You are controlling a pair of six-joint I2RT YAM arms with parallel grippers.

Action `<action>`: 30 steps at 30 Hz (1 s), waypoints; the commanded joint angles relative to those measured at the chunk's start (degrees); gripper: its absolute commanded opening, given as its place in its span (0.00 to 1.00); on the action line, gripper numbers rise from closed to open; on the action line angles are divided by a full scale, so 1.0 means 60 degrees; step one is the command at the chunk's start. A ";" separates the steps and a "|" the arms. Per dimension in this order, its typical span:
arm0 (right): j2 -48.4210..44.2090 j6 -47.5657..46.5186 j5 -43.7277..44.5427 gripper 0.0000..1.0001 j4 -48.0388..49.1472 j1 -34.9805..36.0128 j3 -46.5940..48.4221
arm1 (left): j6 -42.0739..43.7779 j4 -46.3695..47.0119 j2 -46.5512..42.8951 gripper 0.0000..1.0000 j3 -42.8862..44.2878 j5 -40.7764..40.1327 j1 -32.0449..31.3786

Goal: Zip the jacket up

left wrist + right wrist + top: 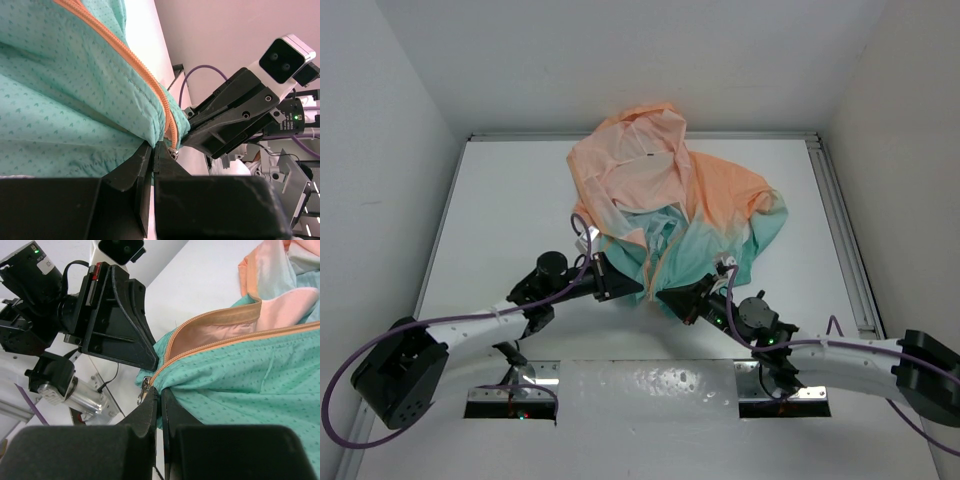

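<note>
The jacket (670, 200) lies on the tabletop (500, 220). The left hand (632, 290) and right hand (665, 298) are both clenched on its near hem, and the zipper (220, 344) runs from them toward the far side.

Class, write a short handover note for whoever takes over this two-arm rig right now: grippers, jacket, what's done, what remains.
Left gripper: shut on the jacket hem at the foot of the orange zipper.
Right gripper: shut on the facing hem edge.
Jacket: on the table, hood far, teal hem toward the arms.
Done: both bottom edges gripped, close together.
To do: front open; pull the slider up to zip it.
</note>
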 commanded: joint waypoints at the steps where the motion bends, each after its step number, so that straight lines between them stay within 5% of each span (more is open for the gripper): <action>1: -0.0215 -0.0133 -0.0211 0.00 0.0466 0.0027 -0.0171 | -0.0093 0.0329 -0.0317 0.00 -0.0050 0.0115 0.0049; 30: -0.0333 -0.0265 -0.0167 0.00 0.0100 0.0027 -0.0157 | -0.0122 0.0329 -0.0683 0.00 -0.0109 0.0789 0.0621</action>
